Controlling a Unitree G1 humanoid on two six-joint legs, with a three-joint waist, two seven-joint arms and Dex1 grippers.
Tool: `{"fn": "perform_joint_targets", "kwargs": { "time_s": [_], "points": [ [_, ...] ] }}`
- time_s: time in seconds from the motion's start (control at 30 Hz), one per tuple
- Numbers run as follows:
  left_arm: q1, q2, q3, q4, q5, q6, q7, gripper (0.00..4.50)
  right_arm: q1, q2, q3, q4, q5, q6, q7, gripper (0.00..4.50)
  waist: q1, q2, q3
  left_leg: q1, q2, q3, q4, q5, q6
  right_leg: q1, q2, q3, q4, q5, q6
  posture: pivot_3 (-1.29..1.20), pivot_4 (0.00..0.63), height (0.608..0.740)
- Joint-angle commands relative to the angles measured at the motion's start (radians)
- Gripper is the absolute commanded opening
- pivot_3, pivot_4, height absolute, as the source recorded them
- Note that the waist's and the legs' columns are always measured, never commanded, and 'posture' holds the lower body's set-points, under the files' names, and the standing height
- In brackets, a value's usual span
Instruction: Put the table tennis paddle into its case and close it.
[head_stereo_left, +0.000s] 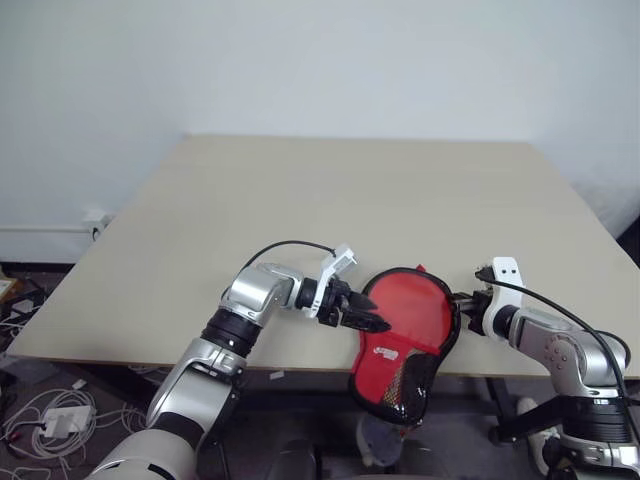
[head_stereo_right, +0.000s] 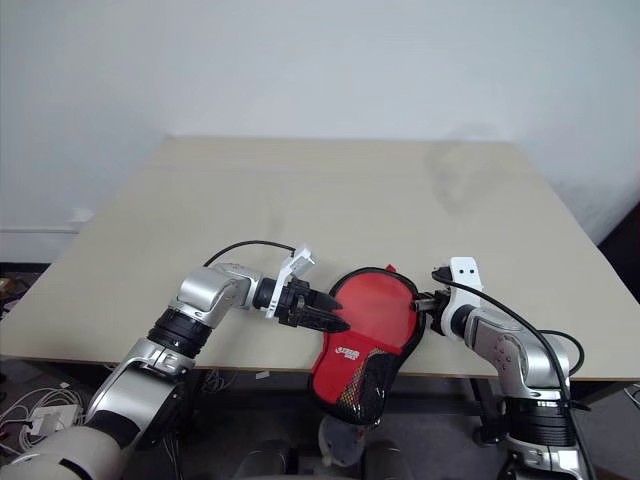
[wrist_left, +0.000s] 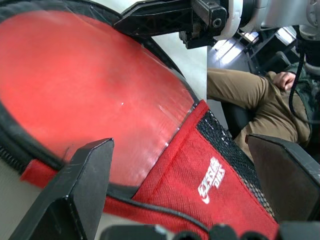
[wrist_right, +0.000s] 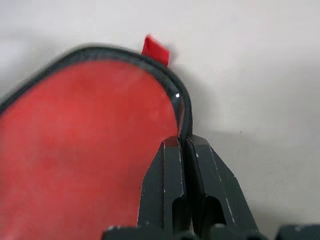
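The case (head_stereo_left: 405, 340) hangs half over the near edge of the table (head_stereo_left: 300, 210), red paddle face seen through its window. Its black rim is pinched by the right gripper (wrist_right: 182, 145); the left gripper (head_stereo_left: 368, 322) is held spread beside it (untouching). The rim should be kept taut while zipping.

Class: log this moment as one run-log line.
case: overhanging table edge | right pincer: shut on case rim | left pincer: open, beside case
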Motion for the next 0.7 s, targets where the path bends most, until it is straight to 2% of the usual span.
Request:
{"fn": "perform_joint_targets", "kwargs": {
  "time_s": [0.03,0.17,0.3,0.53,0.7],
  "points": [
    [-0.004,0.004,0.014,-0.032,-0.020,0.003,0.002,4.50,-0.085,0.061,-0.093,-0.004,-0.005,-0.100,-0.095,0.06,-0.001,0.001,0.002,0.000,0.000,0.001,0.000,0.001,0.000,-0.001,0.000,0.001,0.001,0.000,0.000,0.00,0.000,0.740],
    [0.006,0.006,0.023,-0.049,-0.036,0.030,0.003,4.50,-0.197,0.139,-0.175,0.030,-0.043,-0.207,-0.259,0.06,0.000,0.004,0.006,0.000,0.000,0.002,0.000,0.005,0.001,-0.004,0.001,0.004,0.004,0.002,-0.001,0.00,0.000,0.740],
    [0.019,0.023,0.025,-0.082,-0.059,0.050,-0.011,4.50,-0.298,0.151,-0.240,0.113,-0.061,-0.286,-0.360,0.06,0.003,0.005,0.006,-0.002,0.000,0.002,-0.001,0.005,0.001,-0.005,0.001,0.005,0.004,0.002,-0.001,0.00,0.000,0.740],
    [0.037,0.028,0.027,-0.112,-0.087,0.078,0.002,4.50,-0.400,0.121,-0.241,0.231,-0.103,-0.371,-0.399,0.06,-0.004,0.007,0.007,-0.003,0.000,0.003,-0.004,0.005,0.001,-0.008,0.002,0.006,0.003,0.002,-0.001,0.00,0.000,0.740],
    [0.046,0.031,0.029,-0.122,-0.100,0.080,0.019,4.50,-0.404,0.138,-0.209,0.375,-0.129,-0.397,-0.390,0.06,-0.021,0.007,0.007,-0.001,0.000,0.004,-0.004,0.006,0.002,-0.006,0.002,0.008,0.004,0.002,-0.001,0.00,0.000,0.740]
  ]
}}
